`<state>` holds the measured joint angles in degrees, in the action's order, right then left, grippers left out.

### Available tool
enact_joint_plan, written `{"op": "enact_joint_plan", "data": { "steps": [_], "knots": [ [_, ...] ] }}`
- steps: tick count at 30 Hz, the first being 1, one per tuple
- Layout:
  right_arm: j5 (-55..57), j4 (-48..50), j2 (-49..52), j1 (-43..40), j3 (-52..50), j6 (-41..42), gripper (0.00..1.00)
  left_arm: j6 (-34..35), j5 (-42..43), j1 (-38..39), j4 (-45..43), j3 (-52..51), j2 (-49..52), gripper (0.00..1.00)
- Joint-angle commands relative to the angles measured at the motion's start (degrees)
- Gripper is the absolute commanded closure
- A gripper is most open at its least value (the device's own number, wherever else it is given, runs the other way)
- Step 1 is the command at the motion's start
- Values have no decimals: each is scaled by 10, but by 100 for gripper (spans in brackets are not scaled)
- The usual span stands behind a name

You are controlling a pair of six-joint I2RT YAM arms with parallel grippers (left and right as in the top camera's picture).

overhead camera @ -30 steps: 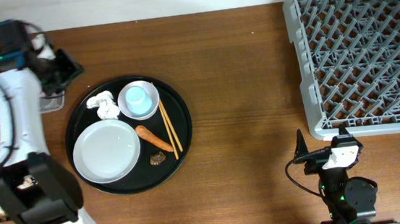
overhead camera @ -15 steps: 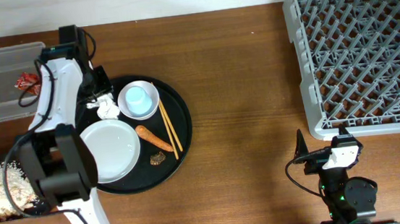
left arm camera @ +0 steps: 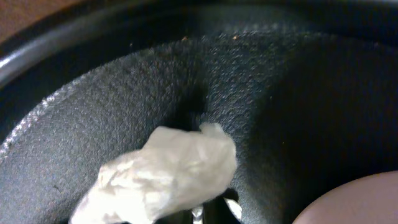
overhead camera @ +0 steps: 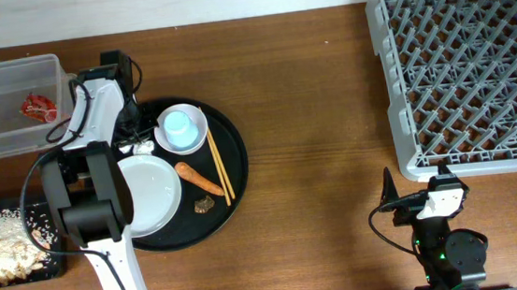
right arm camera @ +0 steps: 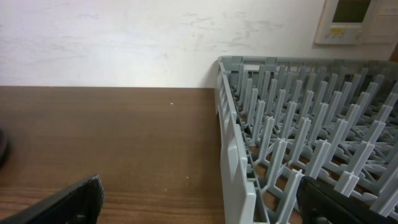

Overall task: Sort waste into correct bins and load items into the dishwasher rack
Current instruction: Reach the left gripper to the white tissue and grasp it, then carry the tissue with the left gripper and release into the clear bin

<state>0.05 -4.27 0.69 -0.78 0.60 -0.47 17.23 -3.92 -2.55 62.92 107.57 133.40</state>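
Where the tissue lies: the tissue (left arm camera: pixel 163 179) sits on the tray (overhead camera: pixel 236 180) floor at the tray's upper-left edge, between the rim and the plate (overhead camera: pixel 146 197). From overhead only a white scrap shows from under the left arm.
Way from the fingers: the left fingers (overhead camera: pixel 132 133) are down at that same corner of the tray. In the wrist view the wad fills the lower middle and runs off the bottom edge, so I judge it to be right at the tips, calling for no further drop.
Long axis: in the wrist view the wad runs from lower left to upper right, and its thick end points toward the tray's middle.
Left fingers' state: almost shut; cannot tell whether they are moving, as the tips are almost wholly out of the wrist view and the arm hides them from overhead.
Right fingers' state: the right fingers (right arm camera: pixel 68 202) are spread wide and hold nothing, well apart from the tray on its right, at the near corner of the rack (overhead camera: pixel 468 70).
Nearer arm: the left arm, by far.
Binned: the wrapper (overhead camera: pixel 38 108) lies in the tub (overhead camera: pixel 3 66), left of the tray.
Since a second ago: the left arm has swung from over the tub to the tray's upper-left corner. This uncovers the tub and wrapper and covers the tissue, which then lay in plain sight. The right arm has not moved.
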Motion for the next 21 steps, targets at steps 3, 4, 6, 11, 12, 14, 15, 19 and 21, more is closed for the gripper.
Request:
{"op": "enact_joint_plan", "data": {
  "steps": [3,4,6,11,12,14,15,19,21],
  "knots": [
    [7,-4,-3,-4,-3,-2,2,-2,-34,-2,73,120,-8,100],
    [7,-4,-3,-4,-3,-2,2,-2,-41,-2,87,161,-17,100],
    [7,-4,-3,-4,-3,-2,2,-2,-62,-4,87,224,-31,100],
    [7,-4,-3,-4,-3,-2,2,-4,-130,-44,6,321,-38,100],
    [6,-4,-3,-4,-3,-2,1,-4,-130,-57,-11,321,-36,100],
    [7,-4,-3,-4,-3,-2,2,-4,-130,-84,-50,321,-36,100],
    [7,-4,-3,-4,-3,-2,2,-4,-130,-97,-68,321,-35,100],
    [7,-4,-3,-4,-3,-2,1,-4,-130,-152,-131,321,-18,97],
    [7,-4,-3,-4,-3,-2,2,-4,-130,-181,-156,321,7,91]
  ]
}}
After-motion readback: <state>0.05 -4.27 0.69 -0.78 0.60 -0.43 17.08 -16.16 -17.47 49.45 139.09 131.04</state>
